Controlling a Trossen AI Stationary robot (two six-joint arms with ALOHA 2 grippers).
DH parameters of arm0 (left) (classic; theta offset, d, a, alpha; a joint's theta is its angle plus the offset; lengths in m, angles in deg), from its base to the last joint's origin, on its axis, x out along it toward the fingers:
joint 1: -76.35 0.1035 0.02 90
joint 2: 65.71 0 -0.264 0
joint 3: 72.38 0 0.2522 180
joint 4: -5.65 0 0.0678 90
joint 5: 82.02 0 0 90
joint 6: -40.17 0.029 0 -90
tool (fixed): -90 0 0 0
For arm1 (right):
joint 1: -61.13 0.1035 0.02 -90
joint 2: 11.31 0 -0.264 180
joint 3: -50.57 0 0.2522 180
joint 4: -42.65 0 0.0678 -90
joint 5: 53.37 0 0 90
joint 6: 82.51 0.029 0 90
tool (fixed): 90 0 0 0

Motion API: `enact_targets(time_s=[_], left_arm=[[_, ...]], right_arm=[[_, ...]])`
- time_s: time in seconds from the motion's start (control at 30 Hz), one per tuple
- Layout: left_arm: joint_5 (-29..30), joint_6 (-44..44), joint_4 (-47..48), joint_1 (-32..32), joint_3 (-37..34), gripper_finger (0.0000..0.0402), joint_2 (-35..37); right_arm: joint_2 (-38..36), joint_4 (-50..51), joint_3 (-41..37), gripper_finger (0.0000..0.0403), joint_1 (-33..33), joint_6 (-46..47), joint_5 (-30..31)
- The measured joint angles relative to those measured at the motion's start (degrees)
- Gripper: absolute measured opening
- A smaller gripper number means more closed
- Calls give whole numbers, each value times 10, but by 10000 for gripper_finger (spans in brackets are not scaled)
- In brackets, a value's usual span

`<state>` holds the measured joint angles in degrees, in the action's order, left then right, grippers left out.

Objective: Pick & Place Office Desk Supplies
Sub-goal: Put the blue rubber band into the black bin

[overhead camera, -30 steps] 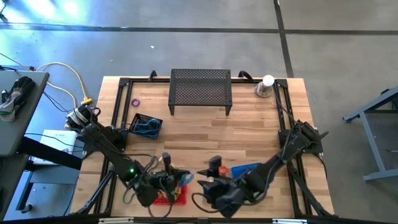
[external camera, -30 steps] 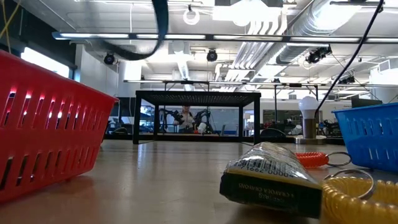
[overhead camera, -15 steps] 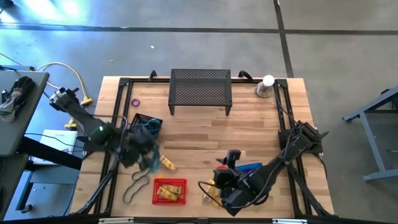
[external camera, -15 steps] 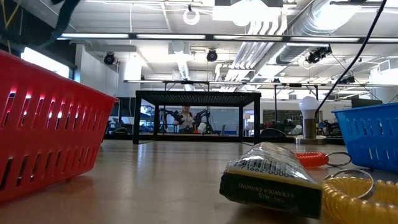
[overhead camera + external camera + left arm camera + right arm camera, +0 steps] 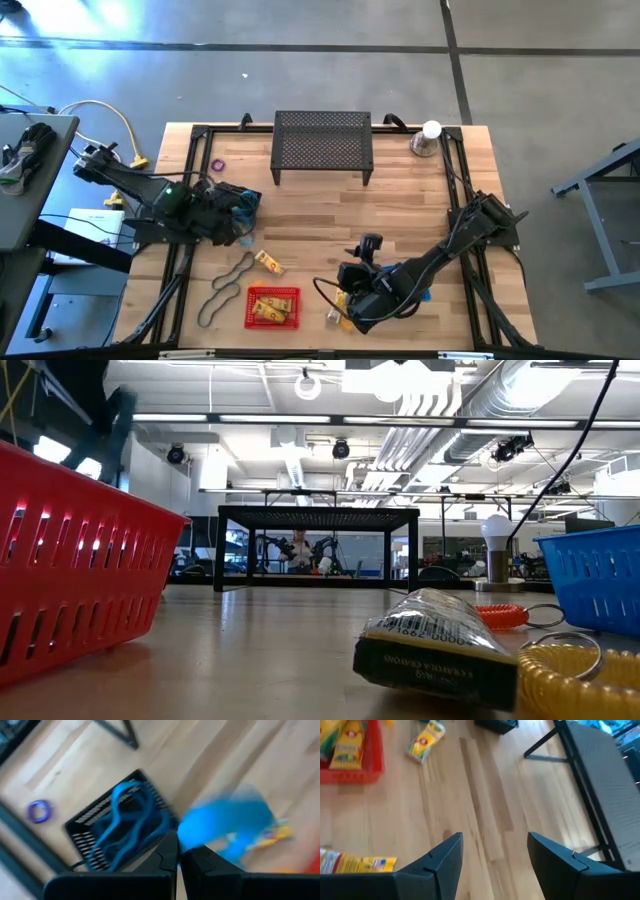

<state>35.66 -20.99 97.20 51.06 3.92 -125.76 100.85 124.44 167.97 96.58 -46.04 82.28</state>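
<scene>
Left gripper (image 5: 177, 854) pinches a teal band (image 5: 225, 827) beside the black basket (image 5: 233, 201) of bands. Right gripper (image 5: 492, 851) hangs released, empty. Crayon boxes fill the red basket (image 5: 273, 306) — two boxes (image 5: 267, 262) and a dark loop (image 5: 228, 286) remain loose.

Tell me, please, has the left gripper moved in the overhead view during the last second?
Yes. The left gripper has gone from beside the red plastic basket up toward the black mesh basket, carrying a teal band.
</scene>
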Motion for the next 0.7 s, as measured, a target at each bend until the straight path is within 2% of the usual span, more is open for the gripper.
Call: enact_targets(time_s=[0.1,0.23,0.37,0.7], left_arm=[[1,14,31,18,-6,1,-15],[2,24,62,54,-8,1,-25],[6,80,64,94,-8,1,-24],[-28,210,63,246,-9,1,-23]], right_arm=[[0,-8,-16,210,-7,1,-25],[0,-23,-27,210,-17,0,-27],[0,-35,-34,210,-22,0,-28],[0,-43,-35,210,-22,-1,-41]])
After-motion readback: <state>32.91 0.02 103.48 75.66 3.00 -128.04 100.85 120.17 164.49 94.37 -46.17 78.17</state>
